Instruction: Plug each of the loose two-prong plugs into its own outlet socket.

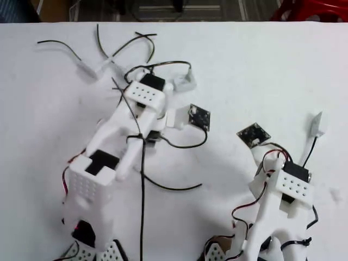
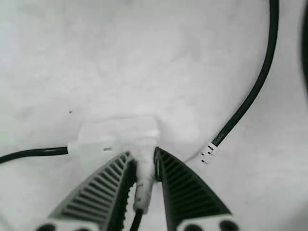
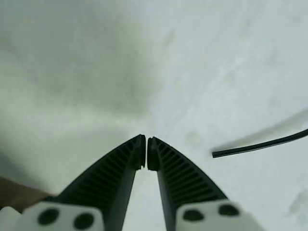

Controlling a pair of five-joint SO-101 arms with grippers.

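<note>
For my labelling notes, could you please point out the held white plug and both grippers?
white plug (image 2: 144,179), left wrist view, on its body between the fingers.
left gripper (image 2: 143,155), left wrist view, midway between its fingertips.
right gripper (image 3: 146,150), right wrist view, midway between its fingertips.

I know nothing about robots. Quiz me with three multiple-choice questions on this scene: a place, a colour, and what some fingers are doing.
1. Which arm stretches farther across the table?
A left B right C both alike
2. The loose cables are:
A yellow B black C green
3. The right gripper has its fingers:
A wide open B shut on a plug C shut, empty
Answers: 1 A, the left arm reaches far out, left gripper shut on a white plug; 2 B, plainly black; 3 C, they meet over bare table.
</note>
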